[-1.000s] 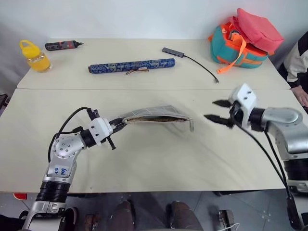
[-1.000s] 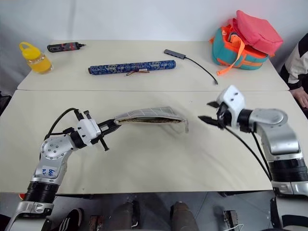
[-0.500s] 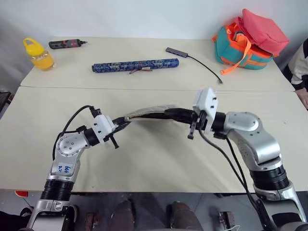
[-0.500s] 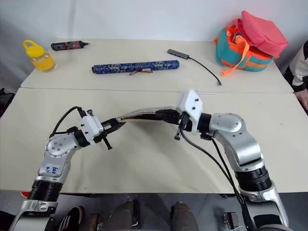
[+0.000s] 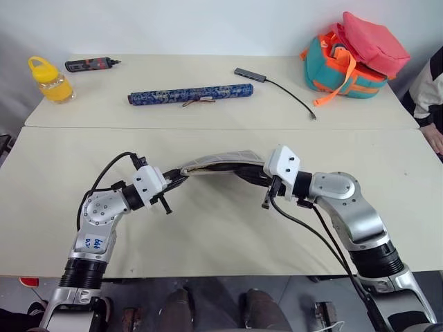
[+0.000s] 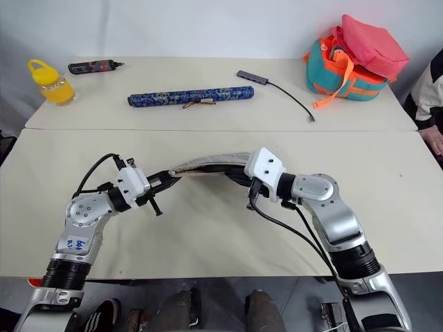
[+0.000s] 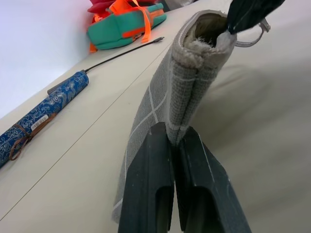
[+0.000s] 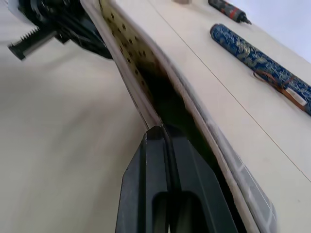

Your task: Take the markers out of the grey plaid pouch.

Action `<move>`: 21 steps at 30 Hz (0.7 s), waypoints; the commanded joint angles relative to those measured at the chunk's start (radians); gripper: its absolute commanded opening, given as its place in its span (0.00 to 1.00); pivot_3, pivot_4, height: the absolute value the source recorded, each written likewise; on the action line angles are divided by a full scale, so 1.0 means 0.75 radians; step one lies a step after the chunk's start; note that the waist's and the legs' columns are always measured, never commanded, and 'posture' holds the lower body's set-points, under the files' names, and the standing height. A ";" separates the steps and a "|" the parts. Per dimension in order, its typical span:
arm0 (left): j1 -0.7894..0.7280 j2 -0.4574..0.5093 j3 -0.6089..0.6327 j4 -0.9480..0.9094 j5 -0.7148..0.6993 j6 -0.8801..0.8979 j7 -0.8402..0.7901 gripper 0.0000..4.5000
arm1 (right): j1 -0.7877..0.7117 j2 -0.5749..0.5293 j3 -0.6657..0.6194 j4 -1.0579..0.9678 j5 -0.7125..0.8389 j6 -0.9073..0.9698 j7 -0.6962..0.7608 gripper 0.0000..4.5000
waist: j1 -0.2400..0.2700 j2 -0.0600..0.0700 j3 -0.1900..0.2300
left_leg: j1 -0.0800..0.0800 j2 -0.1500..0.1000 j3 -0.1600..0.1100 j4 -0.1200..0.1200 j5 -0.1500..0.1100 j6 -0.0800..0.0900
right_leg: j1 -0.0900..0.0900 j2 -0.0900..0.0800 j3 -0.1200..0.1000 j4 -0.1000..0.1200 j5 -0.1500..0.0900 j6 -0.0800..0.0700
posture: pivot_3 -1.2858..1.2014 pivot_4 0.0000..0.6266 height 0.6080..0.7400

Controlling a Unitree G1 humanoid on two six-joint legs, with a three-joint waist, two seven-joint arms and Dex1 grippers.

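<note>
The grey plaid pouch (image 5: 221,160) hangs arched just above the near table, held only at its left end. My left gripper (image 5: 178,181) is shut on its left end; in the left wrist view that gripper (image 7: 174,133) pinches the grey fabric (image 7: 194,73). My right gripper (image 5: 248,174) is shut on nothing, its tips at the opening at the right end. The right wrist view shows this gripper (image 8: 164,130) shut and empty by the tan speckled lining (image 8: 131,53), with the mouth gaping dark beside it. The markers are hidden.
On the far table lie a long blue patterned roll (image 5: 189,94), a black-and-red pen gadget (image 5: 90,65), a yellow bottle (image 5: 48,79) and a grey hub with cable (image 5: 249,74). A teal-orange-pink bag (image 5: 353,55) stands at the back right. A person's hand (image 5: 434,135) is at the right edge.
My right gripper, open a second ago and off to the right, swung left to the pouch's right end and shut empty at its opening. The pouch now bows upward. The left gripper kept still.
</note>
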 commanded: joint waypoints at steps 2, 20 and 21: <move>0.002 0.000 -0.003 -0.052 0.000 -0.030 -0.004 0.00 | -0.033 -0.011 -0.033 0.012 -0.025 -0.049 -0.008 0.01 | 0.000 0.000 0.000 | 0.000 0.000 0.000 0.000 0.000 0.000 | 0.000 0.000 0.000 0.000 0.000 0.000 | 0.52 0.24 1.00; 0.009 -0.039 -0.059 -0.146 -0.025 0.027 -0.018 0.00 | -0.159 -0.099 0.226 0.259 -0.756 -0.639 -0.236 0.01 | -0.008 0.000 0.000 | 0.000 0.000 0.012 0.000 0.000 0.000 | -0.001 0.000 0.001 0.001 0.000 0.000 | 0.52 0.24 1.00; 0.010 -0.042 -0.060 -0.151 -0.023 0.031 -0.019 0.00 | -0.160 -0.094 0.232 0.265 -0.781 -0.647 -0.249 0.01 | -0.008 0.000 0.000 | 0.000 0.000 0.012 0.000 0.000 0.000 | -0.001 0.000 0.001 0.001 0.000 0.000 | 0.52 0.24 1.00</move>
